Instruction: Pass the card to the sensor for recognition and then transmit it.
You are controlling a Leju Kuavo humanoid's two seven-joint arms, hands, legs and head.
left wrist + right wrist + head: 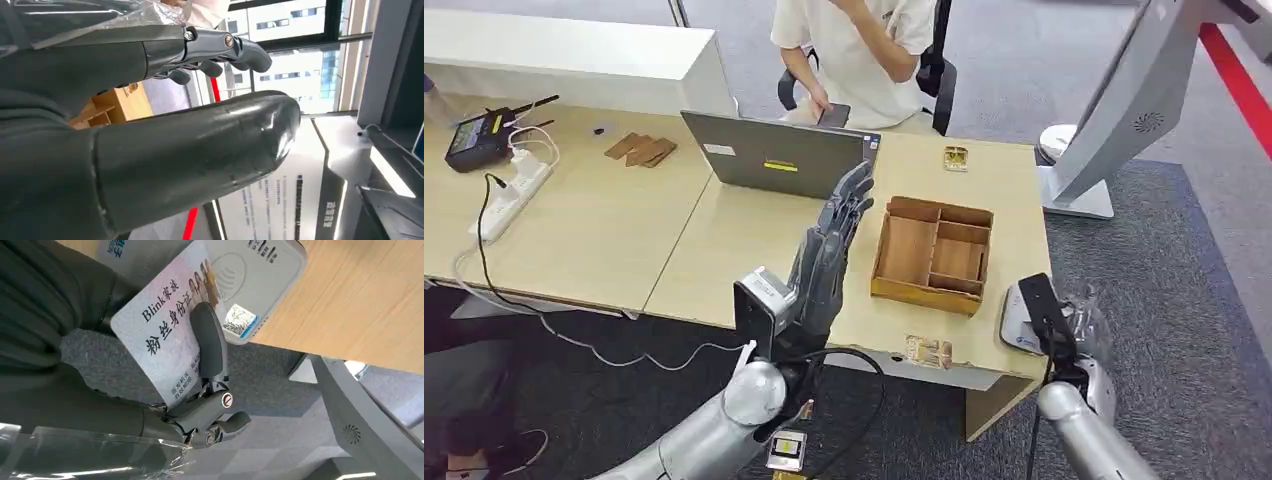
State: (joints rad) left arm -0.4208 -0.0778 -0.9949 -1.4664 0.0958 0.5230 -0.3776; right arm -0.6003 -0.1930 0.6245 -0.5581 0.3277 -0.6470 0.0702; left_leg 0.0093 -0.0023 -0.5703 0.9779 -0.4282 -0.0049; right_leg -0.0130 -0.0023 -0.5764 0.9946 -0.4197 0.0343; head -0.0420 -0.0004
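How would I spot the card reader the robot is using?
Start at the light wooden table and go to its near right corner, past the wooden divided tray. The white reader sits at that edge, by the right hand. It is the only white box there, marked with curved wave lines.

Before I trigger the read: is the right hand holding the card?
Yes, the right hand pinches the card next to the white sensor at the table's edge.

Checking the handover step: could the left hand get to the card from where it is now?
Probably yes. The left hand is raised over the table with fingers apart, holding nothing. The card is held by the right hand at the sensor, and only the low wooden tray lies between.
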